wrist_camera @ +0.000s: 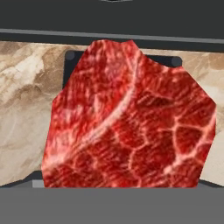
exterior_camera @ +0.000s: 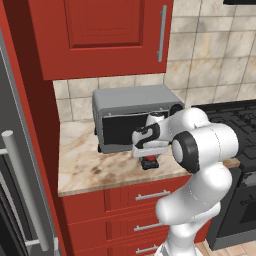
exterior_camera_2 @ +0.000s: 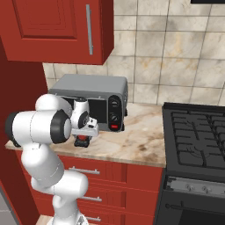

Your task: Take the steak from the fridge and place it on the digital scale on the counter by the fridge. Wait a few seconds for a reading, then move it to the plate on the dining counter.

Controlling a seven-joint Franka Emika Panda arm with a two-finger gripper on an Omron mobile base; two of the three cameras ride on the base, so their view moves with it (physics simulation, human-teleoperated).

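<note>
The steak [wrist_camera: 127,118], red with pale marbling, lies on the small black digital scale [wrist_camera: 69,65] on the beige counter [exterior_camera: 90,165], just in front of the toaster oven. The base views show the steak [exterior_camera: 150,161] [exterior_camera_2: 82,141] as a small red lump under the hand. My gripper [exterior_camera: 149,156] [exterior_camera_2: 82,137] points straight down right over it, jaws closed on the sides of the meat. The fridge [exterior_camera: 10,150], with its silver bar handle [exterior_camera: 22,185], stands at the left. The plate and the dining counter are out of view.
A grey toaster oven [exterior_camera: 130,120] [exterior_camera_2: 92,99] stands close behind the scale. Red upper cabinets [exterior_camera: 100,35] hang overhead. A black stove [exterior_camera_2: 197,136] adjoins the counter on the right. Red drawers [exterior_camera: 150,196] with silver handles sit below.
</note>
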